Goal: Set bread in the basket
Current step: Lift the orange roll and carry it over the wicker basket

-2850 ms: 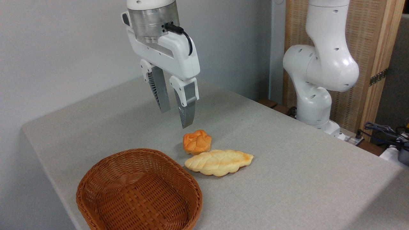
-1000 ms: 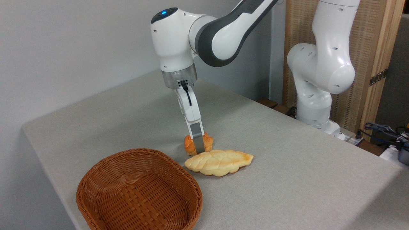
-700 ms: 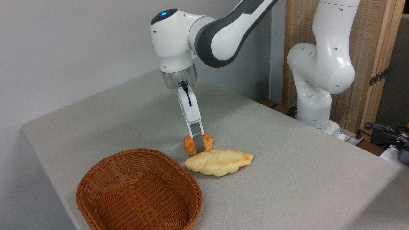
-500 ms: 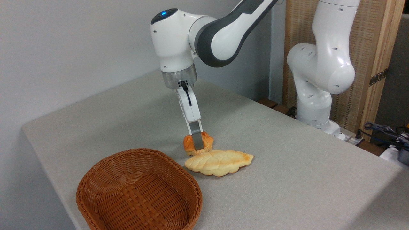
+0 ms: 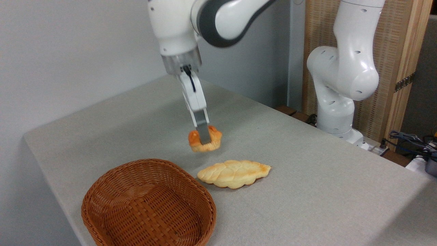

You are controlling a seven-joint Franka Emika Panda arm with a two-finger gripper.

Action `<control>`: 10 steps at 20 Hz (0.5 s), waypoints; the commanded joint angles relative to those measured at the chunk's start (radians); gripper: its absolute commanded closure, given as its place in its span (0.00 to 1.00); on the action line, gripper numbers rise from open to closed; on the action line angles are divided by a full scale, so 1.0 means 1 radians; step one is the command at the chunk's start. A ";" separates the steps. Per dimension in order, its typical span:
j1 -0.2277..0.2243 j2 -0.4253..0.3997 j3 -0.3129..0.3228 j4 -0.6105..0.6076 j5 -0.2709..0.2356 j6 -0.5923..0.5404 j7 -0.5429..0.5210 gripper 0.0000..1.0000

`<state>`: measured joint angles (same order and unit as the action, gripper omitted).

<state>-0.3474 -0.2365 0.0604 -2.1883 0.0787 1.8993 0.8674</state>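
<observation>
The basket (image 5: 149, 204) sits at the near left of the table (image 5: 324, 191), empty. Right of it and farther back, the gripper (image 5: 204, 140) points down and is clenched on the bun (image 5: 204, 139), one finger crossing the bun's front. The bun hangs in the air, clear of the cloth, behind the loaf. The pale braided loaf lies flat on the table just right of the basket rim. No brand, label or writing is legible on any item.
</observation>
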 commanded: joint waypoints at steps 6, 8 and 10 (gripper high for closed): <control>0.002 0.219 0.085 0.398 0.004 -0.019 -0.057 0.55; 0.002 0.297 0.110 0.504 0.001 -0.019 -0.059 0.55; 0.004 0.362 0.114 0.568 0.003 -0.019 -0.059 0.55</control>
<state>-0.3408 -0.0024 0.1574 -1.7709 0.0787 1.8951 0.8231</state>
